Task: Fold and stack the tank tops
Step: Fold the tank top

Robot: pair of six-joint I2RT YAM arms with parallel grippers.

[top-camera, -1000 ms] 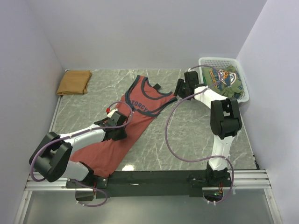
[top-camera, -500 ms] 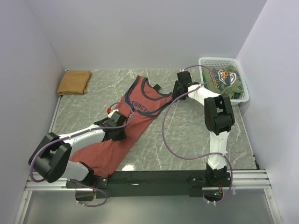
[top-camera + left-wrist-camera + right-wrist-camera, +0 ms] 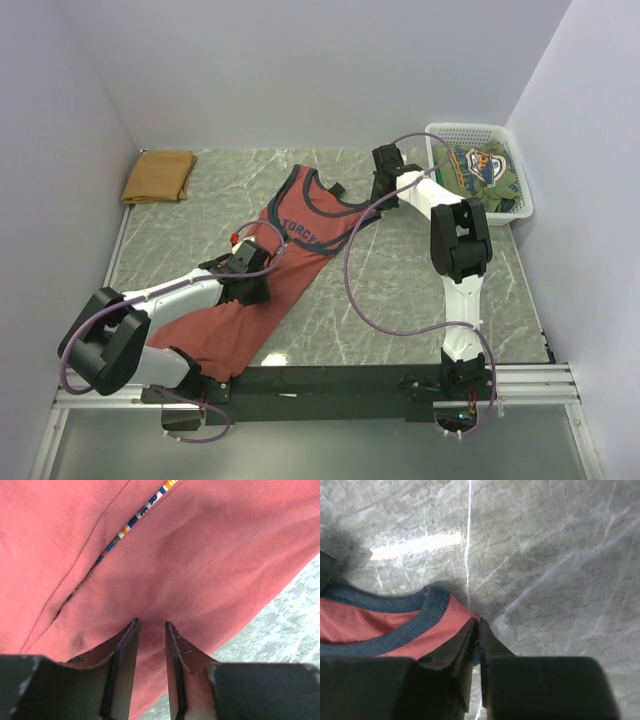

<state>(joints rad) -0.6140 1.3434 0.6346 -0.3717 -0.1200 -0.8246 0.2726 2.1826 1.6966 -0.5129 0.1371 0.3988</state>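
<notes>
**mika_r:** Grey marble-look table (image 3: 400, 290), plain white walls (image 3: 300, 70) on three sides, got that much. Where's the shirt sitting though?

**tobo:** The rust-red tank top (image 3: 300, 215) is spread flat on a diagonal. The hem is at the near left by the left arm's base, and the neck and straps point toward the far middle of the table. The chest lettering faces up, with dark trim round the neck and armholes.

**mika_r:** And the arms?

**tobo:** The left gripper (image 3: 151, 630) is down on the body of the shirt, roughly halfway along and close to its right-hand edge. On its wrist cam the jaws sit close together with a small open gap between them and the red cloth lying flat beneath. The right gripper (image 3: 476, 630) reaches over to the far right of the shirt. Its jaws are almost pressed together, nipping the end of the shoulder strap (image 3: 437, 605) right at the dark trim, with bare marble just past it.

**mika_r:** What about the other top?

**tobo:** The tan-brown tank top (image 3: 158, 176) is folded up in the far left corner, well apart from the red one. A white mesh basket (image 3: 450, 130) sits in the far right corner against the wall, with a green printed garment (image 3: 485, 168) in it.
</notes>
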